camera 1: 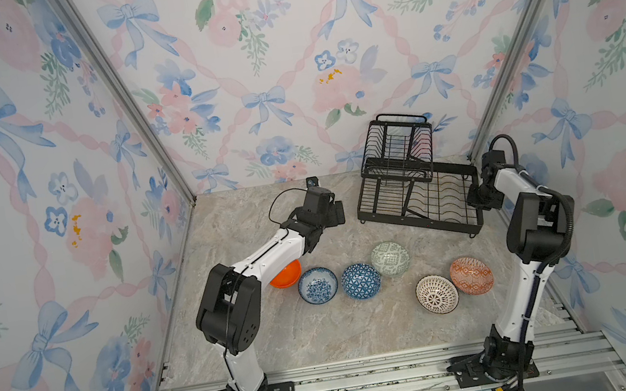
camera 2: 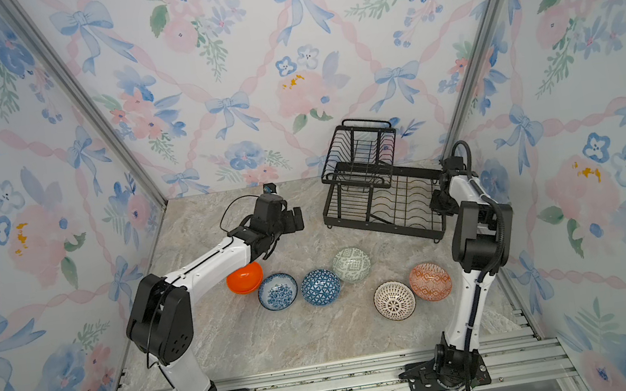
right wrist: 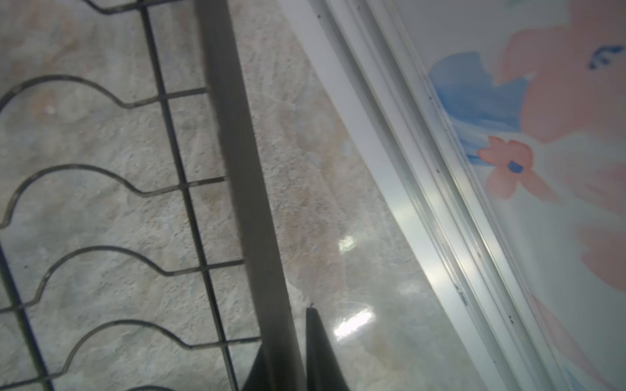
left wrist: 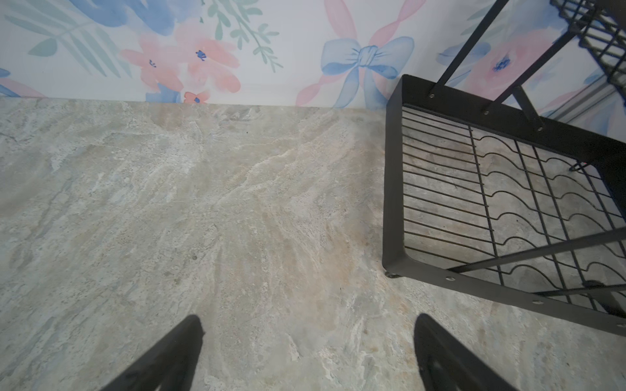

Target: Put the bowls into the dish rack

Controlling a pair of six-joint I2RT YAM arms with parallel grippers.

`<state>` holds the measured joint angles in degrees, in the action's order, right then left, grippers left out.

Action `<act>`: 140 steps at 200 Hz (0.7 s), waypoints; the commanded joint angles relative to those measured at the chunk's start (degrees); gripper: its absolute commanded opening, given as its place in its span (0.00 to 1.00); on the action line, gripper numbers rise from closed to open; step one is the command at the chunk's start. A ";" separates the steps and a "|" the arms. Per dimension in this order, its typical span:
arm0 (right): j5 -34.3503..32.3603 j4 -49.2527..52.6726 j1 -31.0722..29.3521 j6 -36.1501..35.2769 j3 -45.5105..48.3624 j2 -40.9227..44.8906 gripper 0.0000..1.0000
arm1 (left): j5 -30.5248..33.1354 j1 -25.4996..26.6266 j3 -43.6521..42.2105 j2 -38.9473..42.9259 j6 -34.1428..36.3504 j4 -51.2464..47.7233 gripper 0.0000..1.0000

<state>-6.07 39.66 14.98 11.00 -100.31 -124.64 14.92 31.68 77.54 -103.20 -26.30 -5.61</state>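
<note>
**A:** Where do the bowls (camera 1: 361, 280) stand?

**B:** All six are on the table (camera 1: 283, 344), none loaded. The dish rack (left wrist: 393, 176) sits empty at the back right, set at an angle, and the green bowl (camera 1: 390, 258) is near its front.

**A:** And the arms?

**B:** The right gripper (right wrist: 288, 342) is clamped on the rim (right wrist: 237, 169) at the rack's right end. The left gripper (left wrist: 308, 318) hangs with its fingers wide apart, holding nothing, over bare table beside the rack's other end.

**A:** So what's the step?

**B:** Shifting or steadying the rack, I'd judge. Slide it low and slowly rather than lifting one end, so the top basket doesn't tip. Stop short of the green bowl, and mind the orange bowl (camera 1: 287, 276) under the left forearm.
</note>
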 commanded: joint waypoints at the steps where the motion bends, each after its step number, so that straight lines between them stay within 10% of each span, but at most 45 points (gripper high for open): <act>1: -3.81 -0.37 -3.82 1.50 -1.88 -1.11 0.06 | -1.19 -2.15 -0.97 3.83 -1.70 -2.23 0.98; 140: -5.05 -14.65 -14.50 -6.71 22.91 16.40 0.00 | -2.43 -10.02 -11.74 14.09 -7.85 -2.20 0.98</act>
<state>-11.70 26.70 2.52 12.05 -81.56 -113.34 13.89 23.94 65.78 -88.92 -29.12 -7.42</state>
